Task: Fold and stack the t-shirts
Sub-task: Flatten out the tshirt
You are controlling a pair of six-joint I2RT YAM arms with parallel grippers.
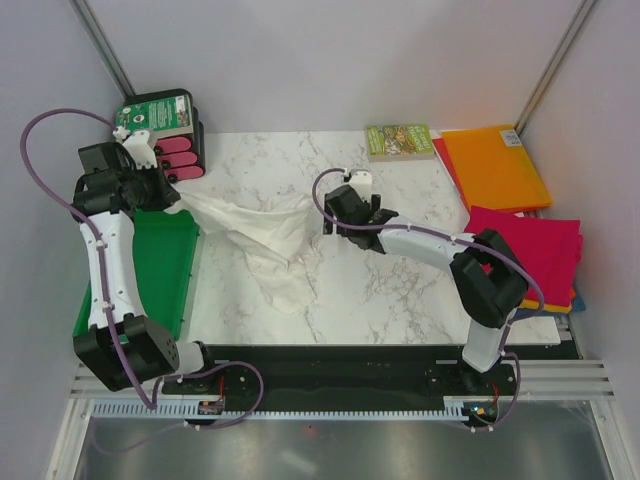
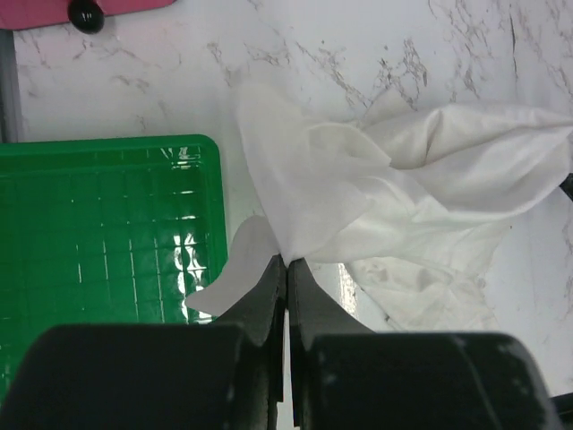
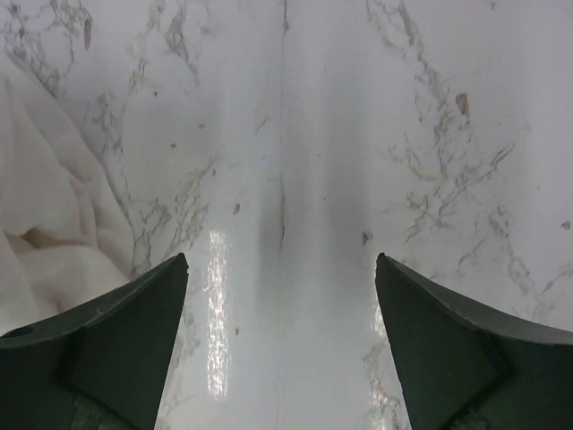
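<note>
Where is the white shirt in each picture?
Top view: the white shirt spreads left of center, one corner pinched by the left gripper.
Left wrist view: the white shirt fills the upper right, beside the green tray.
Right wrist view: only a bit of the white shirt shows at the left edge.
Shared landmark: the marble table shows under it in all three.

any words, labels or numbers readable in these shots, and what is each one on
No text can be read in any view.
green-covered book: print on the cover, too small to read.
black rack: white marks on its green top label, too blurred to read.
blue tag on the orange t-shirt: too small to read.
Both wrist views: no text at all.
</note>
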